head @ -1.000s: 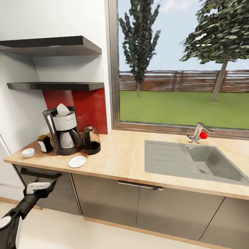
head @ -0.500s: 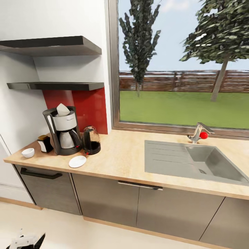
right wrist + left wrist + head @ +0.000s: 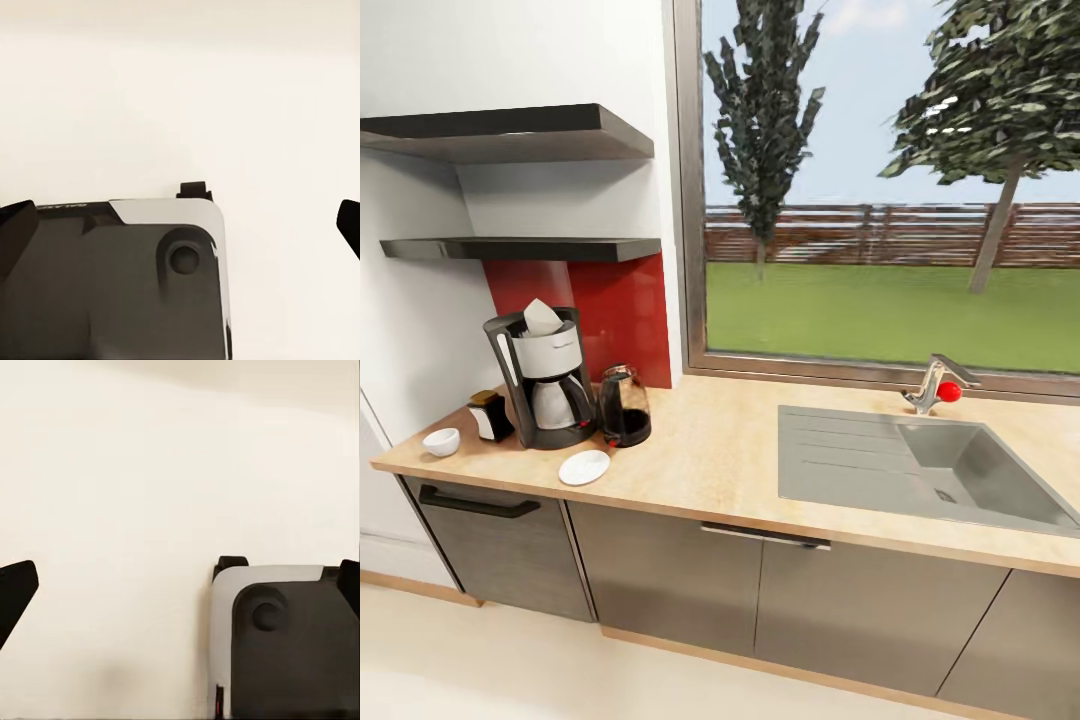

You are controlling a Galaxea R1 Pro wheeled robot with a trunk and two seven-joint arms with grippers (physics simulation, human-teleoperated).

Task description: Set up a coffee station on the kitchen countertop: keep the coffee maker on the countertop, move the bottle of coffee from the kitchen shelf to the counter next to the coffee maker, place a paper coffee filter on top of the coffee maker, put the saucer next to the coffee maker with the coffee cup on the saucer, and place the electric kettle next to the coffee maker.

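Flanking the coffee maker (image 3: 546,380) are kettle (image 3: 623,406), saucer (image 3: 584,466) and cup (image 3: 441,441); both jaws spread over floor.

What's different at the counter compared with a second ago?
The left arm, raised in front of the dishwasher drawer a second ago, has dropped down out of the head view. Nothing was grasped or released. The coffee maker, electric kettle, saucer, coffee cup and bottle of coffee stayed put.
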